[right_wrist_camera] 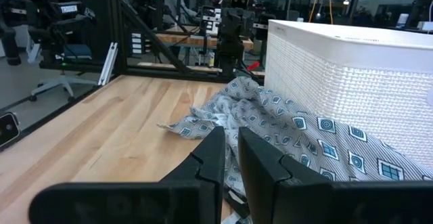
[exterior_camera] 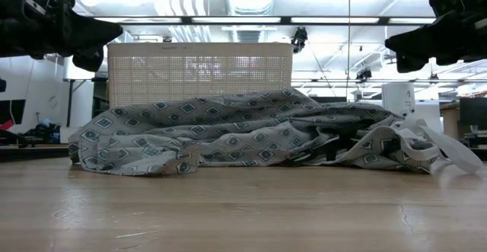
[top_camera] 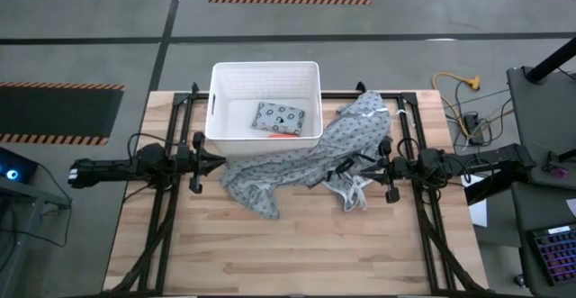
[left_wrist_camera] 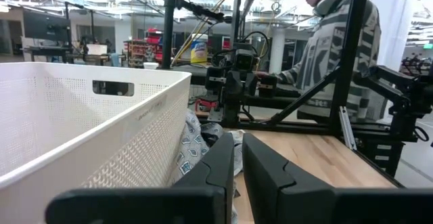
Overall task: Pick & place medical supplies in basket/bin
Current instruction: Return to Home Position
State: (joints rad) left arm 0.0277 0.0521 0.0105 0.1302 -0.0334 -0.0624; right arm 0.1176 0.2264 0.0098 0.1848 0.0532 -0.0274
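Note:
The white slotted bin [top_camera: 216, 91] stands at the table's far middle. Inside it lie a pale dotted soft packet [top_camera: 277, 116] and, beside that, something orange [top_camera: 286, 134]. The white cylinder and the white disc are hidden or out of view. The grey patterned gown [top_camera: 297, 163] lies crumpled in front of the bin and along its right wall. My left gripper [top_camera: 219, 161] hangs shut, raised above the table, at the gown's left edge. My right gripper [top_camera: 366, 173] hangs shut above the gown's right part, also raised [exterior_camera: 392, 43].
The gown's white ties [exterior_camera: 449, 149] trail onto the table on its right side. Bare wood [top_camera: 297, 253] lies on the near half of the table. Black frame rails [top_camera: 166, 208] run along both sides. A person [left_wrist_camera: 338, 41] stands beyond the right edge.

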